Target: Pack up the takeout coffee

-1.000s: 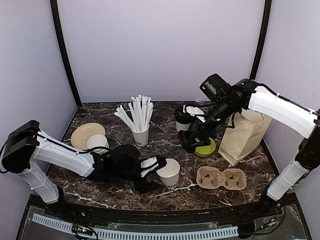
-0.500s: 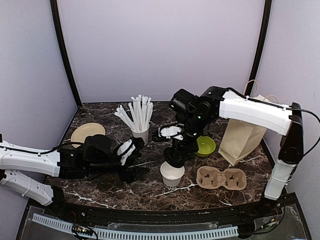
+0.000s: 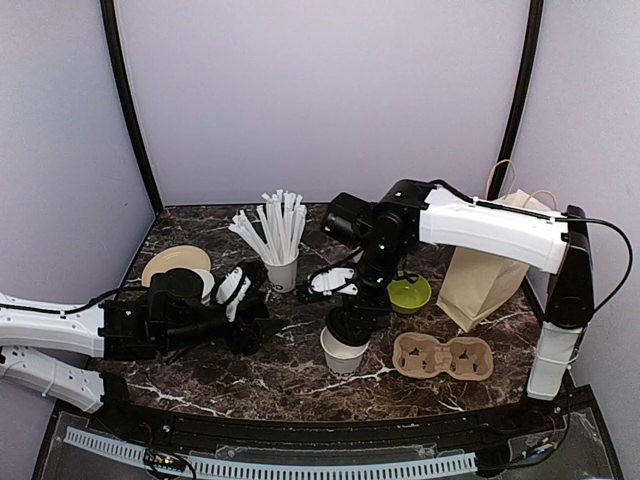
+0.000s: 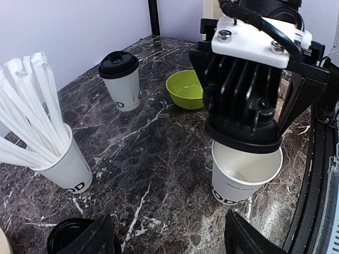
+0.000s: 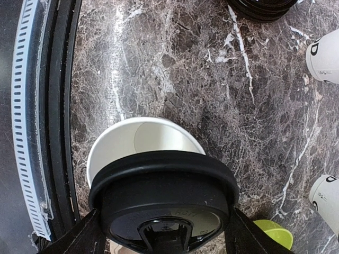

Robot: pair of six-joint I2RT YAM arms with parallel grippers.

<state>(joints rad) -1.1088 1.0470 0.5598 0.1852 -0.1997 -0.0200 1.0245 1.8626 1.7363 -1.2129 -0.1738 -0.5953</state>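
Marble tabletop (image 3: 300, 375) — lidding the coffee.
Right jaws clamp the black lid (image 5: 164, 193) above the light, crushable cup (image 4: 246, 172); left jaws gape empty — grip near its rim.

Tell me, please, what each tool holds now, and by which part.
The right tool holds a black lid by its rim, at two opposite sides, over the open white cup. The left tool holds nothing; it is open.
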